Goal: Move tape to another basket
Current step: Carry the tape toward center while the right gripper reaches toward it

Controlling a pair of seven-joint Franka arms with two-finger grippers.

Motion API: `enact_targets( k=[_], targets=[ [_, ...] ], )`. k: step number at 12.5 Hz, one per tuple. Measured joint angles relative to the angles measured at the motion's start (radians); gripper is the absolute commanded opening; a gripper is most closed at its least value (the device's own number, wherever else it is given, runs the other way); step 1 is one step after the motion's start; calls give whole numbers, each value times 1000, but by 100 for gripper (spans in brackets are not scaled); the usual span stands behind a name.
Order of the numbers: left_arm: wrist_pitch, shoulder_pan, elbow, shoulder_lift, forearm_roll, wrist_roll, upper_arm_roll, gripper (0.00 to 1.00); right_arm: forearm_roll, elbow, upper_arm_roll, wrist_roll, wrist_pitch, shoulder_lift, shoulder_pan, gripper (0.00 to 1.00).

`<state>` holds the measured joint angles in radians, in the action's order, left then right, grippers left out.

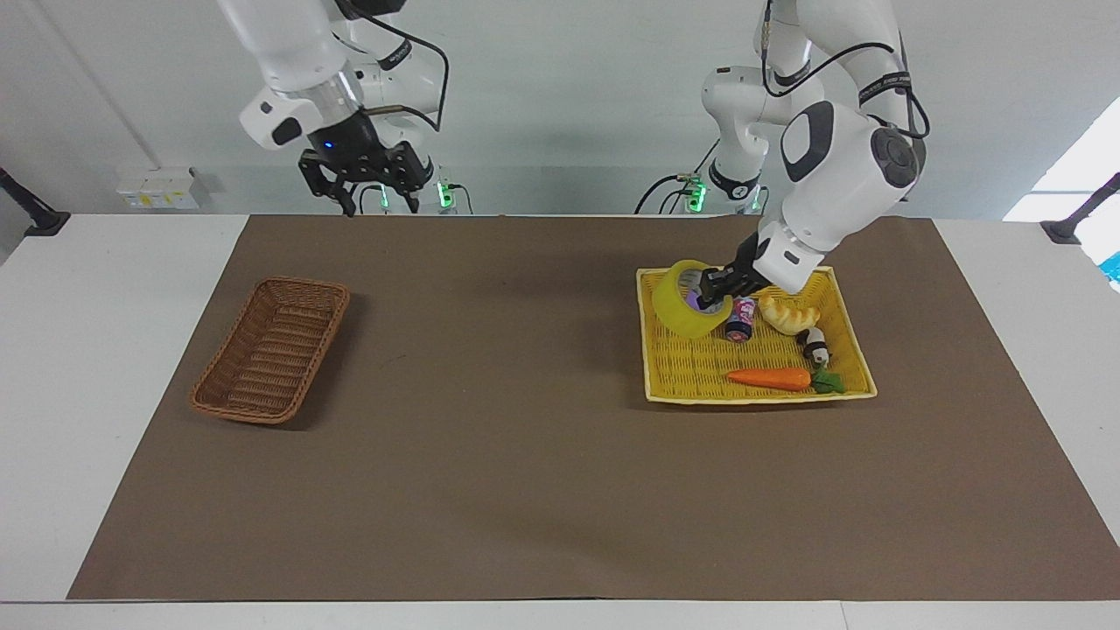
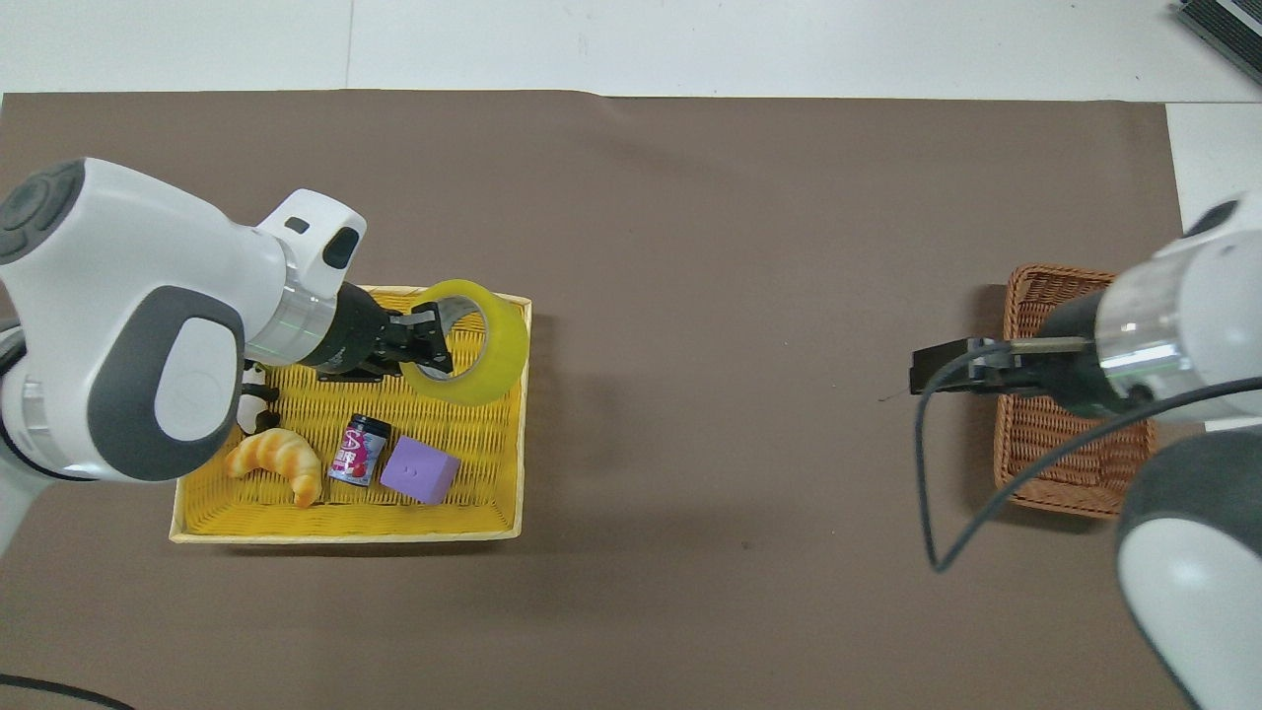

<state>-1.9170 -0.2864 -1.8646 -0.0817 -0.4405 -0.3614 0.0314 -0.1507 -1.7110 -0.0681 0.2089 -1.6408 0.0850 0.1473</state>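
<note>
Tape [image 1: 690, 300] — in left gripper [image 1: 713, 286]

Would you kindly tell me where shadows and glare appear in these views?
Facing view: the brown basket throws a soft shadow on the mat toward the left arm's end; a window patch at the frame's edge is washed out. Overhead view: even light, no glare; the yellow basket casts a thin shadow beside its rim nearer the robots.

White table [image 1: 131, 367] under a brown mat [image 1: 525, 455], pale wall [image 1: 569, 96].
</note>
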Motion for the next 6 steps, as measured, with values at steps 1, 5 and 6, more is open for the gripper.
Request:
enact_targets(
  k=[1,5,6],
  targets=[
    [-39,-38,-15,0,-31,0,1,0,-32,-11,-2,2,-40,-22,47,100],
    [-230,-211,-75,-17,-120,-5,4,0,-164,-19,-4,4,-115,-99,160,100],
    [-259,-238,-78,-22,-140,-9,5,0,-201,-21,-3,4,-134,-115,173,100]
  ],
)
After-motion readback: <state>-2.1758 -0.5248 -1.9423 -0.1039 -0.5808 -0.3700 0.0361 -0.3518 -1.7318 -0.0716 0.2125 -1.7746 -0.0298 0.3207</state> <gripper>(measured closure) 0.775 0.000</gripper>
